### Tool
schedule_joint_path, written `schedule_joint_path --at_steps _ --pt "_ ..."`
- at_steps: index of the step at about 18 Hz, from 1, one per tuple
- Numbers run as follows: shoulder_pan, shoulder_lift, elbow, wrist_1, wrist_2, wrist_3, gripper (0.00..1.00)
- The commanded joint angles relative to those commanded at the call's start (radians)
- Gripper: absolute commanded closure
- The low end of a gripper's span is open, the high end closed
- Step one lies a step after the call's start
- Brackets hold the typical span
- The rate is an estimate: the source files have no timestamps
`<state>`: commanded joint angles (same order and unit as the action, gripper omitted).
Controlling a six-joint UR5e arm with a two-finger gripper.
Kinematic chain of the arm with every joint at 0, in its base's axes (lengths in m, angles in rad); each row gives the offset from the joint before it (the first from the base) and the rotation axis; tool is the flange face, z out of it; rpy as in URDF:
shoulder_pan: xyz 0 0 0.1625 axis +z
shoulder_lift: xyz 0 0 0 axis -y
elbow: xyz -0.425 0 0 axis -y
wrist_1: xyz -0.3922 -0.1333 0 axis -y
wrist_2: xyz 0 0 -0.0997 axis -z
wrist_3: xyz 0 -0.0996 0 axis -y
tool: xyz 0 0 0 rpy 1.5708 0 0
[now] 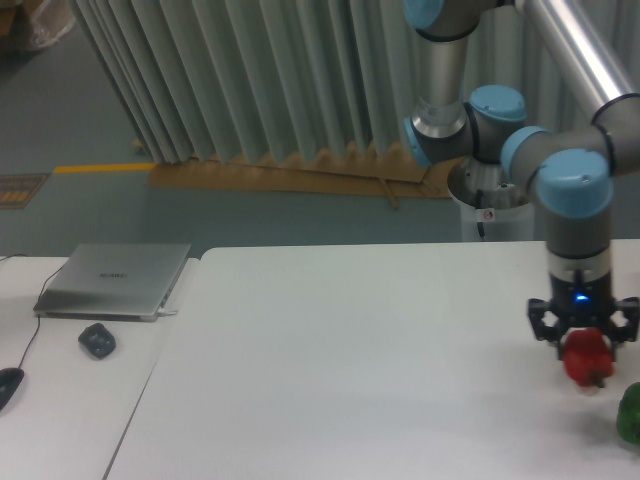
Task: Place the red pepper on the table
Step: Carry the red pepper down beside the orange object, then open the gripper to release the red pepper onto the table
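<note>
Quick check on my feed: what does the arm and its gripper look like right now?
The arm has silver-grey metal tubes joined by rounded light-blue joint caps. Its wrist section is grey, with a small blue light above the gripper, which is black and two-fingered. No loose cables are visible along the arm.

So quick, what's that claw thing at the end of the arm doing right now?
End effector: closed on the red pepper, holding it near the table's right edge.
</note>
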<state>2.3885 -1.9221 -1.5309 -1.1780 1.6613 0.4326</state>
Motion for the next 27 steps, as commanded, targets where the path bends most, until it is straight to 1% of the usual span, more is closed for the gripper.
schedule_joint_path --at_steps 1,3,7,9,11,12,13,14,15,16,18,19,20,21,22,23,24,27 --pt "-0.02 -0.003 -0.002 -0.014 0.002 -0.002 0.5" --pt "-0.031 -0.005 -0.003 -0.063 0.003 0.015 0.5" --pt "-0.055 -0.011 -0.009 -0.065 0.008 0.023 0.49" --pt "-0.066 -0.011 -0.043 -0.058 0.014 0.098 0.49" --pt "-0.072 -0.011 -0.046 -0.061 0.063 0.121 0.49" --pt "-0.074 -0.003 -0.041 -0.06 0.063 0.127 0.49" --pt "-0.075 -0.002 -0.046 -0.06 0.064 0.177 0.49" --pt "-0.08 -0.012 -0.048 -0.057 0.071 0.233 0.47" --pt "-0.08 -0.021 -0.049 -0.055 0.074 0.253 0.47" --pt "-0.086 -0.032 -0.048 -0.054 0.077 0.247 0.47" --pt "-0.101 -0.035 -0.048 -0.054 0.089 0.247 0.47" --pt "-0.103 -0.038 -0.045 -0.057 0.104 0.245 0.44" --pt "-0.103 -0.04 -0.044 -0.054 0.113 0.244 0.38" --pt "-0.103 -0.041 -0.046 -0.054 0.127 0.241 0.34" --pt "-0.104 -0.046 -0.046 -0.049 0.153 0.227 0.24" --pt "-0.109 -0.051 -0.046 -0.049 0.161 0.215 0.05" --pt "-0.109 -0.051 -0.041 -0.049 0.166 0.209 0.0" --pt "-0.109 -0.049 -0.035 -0.046 0.182 0.209 0.0"
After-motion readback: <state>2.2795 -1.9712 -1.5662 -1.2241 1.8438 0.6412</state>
